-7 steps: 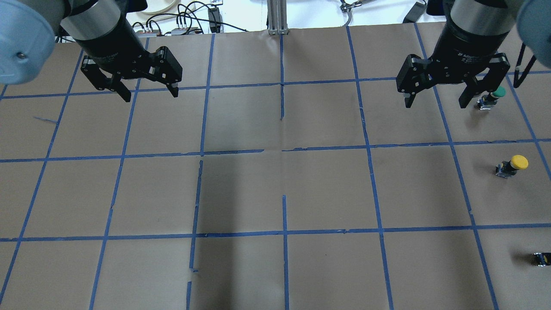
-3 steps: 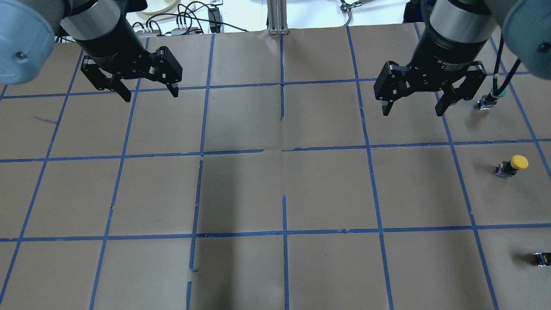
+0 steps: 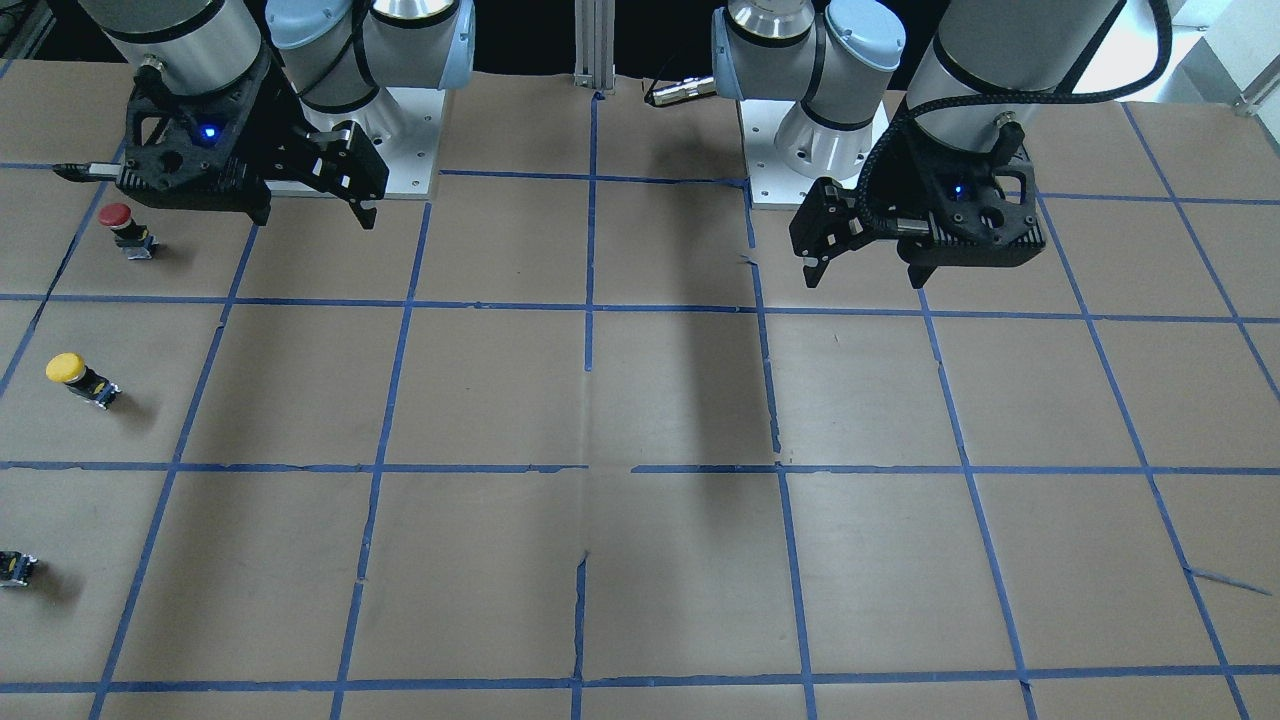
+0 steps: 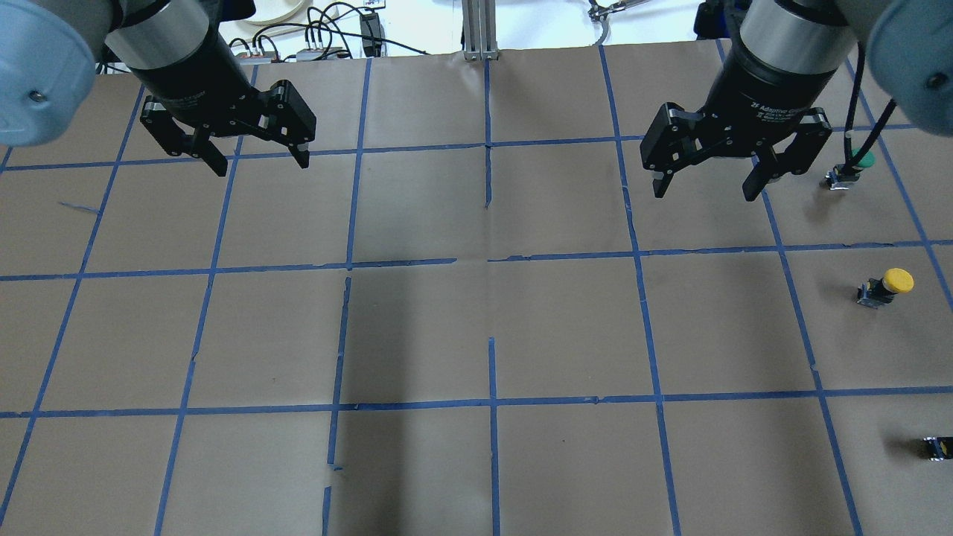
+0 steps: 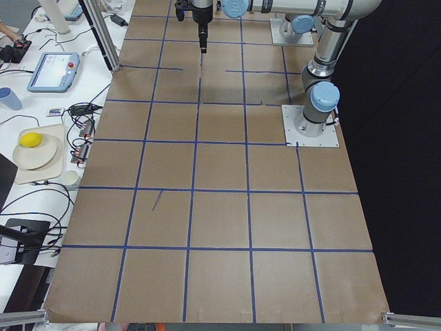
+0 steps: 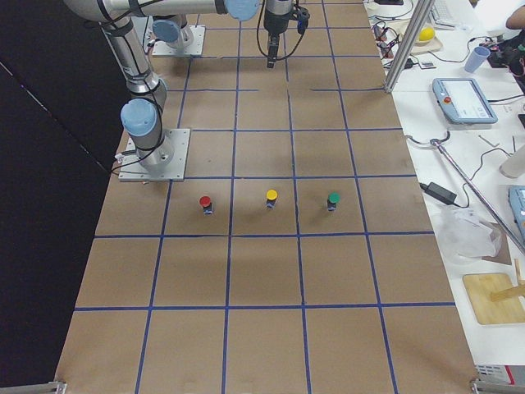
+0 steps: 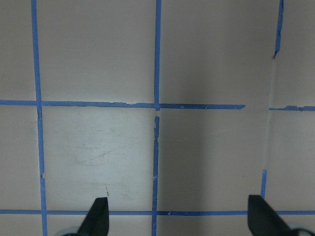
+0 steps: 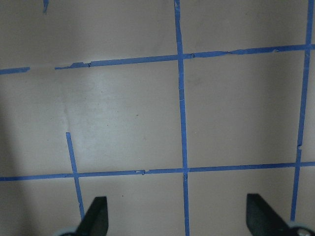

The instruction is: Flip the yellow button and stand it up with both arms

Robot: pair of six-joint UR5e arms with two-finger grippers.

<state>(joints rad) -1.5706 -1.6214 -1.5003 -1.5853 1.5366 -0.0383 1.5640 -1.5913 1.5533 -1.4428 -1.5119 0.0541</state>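
Two arms hang over the desk, one gripper each; three capped buttons stand on it, one of each colour. In the overhead view, the left arm comes in at 10 o'clock; its left gripper hovers above the paper, jaws spread wide and holding nothing. The left wrist camera shows only brown paper and blue tape between the two tips. At 12 o'clock a grey post stands past the far edge, with cables to its left. The right arm comes in at 1 o'clock; its right gripper also hovers, jaws wide and empty, over a tape crossing in its own wrist view.

The yellow button sits well apart from that gripper, at about 4 o'clock from it and near the picture's right edge; bare paper lies between them. In the right-side view the buttons form one row, each in its own taped square: red button nearest the robot, yellow in the middle, green button farthest. Each shows its cap above its dark body. In the overhead view the right arm's black cable crosses just beside the green cap.
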